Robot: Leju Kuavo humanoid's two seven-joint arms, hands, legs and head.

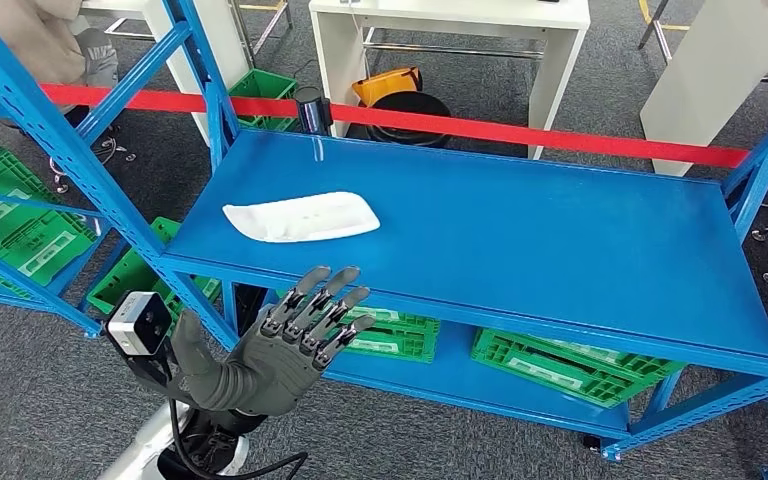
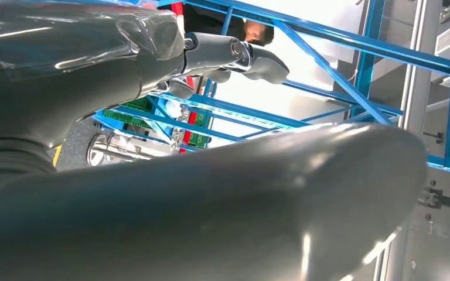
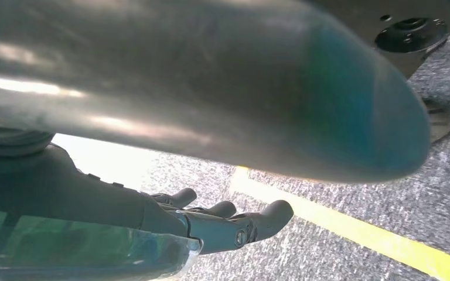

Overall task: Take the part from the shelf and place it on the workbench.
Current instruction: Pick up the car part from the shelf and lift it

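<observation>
A flat white part [image 1: 301, 217] lies on the blue shelf [image 1: 520, 240], toward its left side. My left hand [image 1: 282, 345] is raised in front of the shelf's near edge, below the part, fingers stretched out and apart, holding nothing. In the left wrist view its thumb [image 2: 222, 199] and fingers [image 2: 234, 55] show against the blue shelf frame. My right hand [image 3: 211, 225] hangs over grey carpet with its fingers loosely extended and nothing in them.
Green crates [image 1: 560, 365] sit on the lower shelf and more crates [image 1: 15, 230] at the left. Blue uprights [image 1: 80, 170] flank the shelf. A red barrier tape [image 1: 560, 138] runs behind, with white tables [image 1: 450, 40] beyond. A yellow floor line [image 3: 357, 231] crosses the carpet.
</observation>
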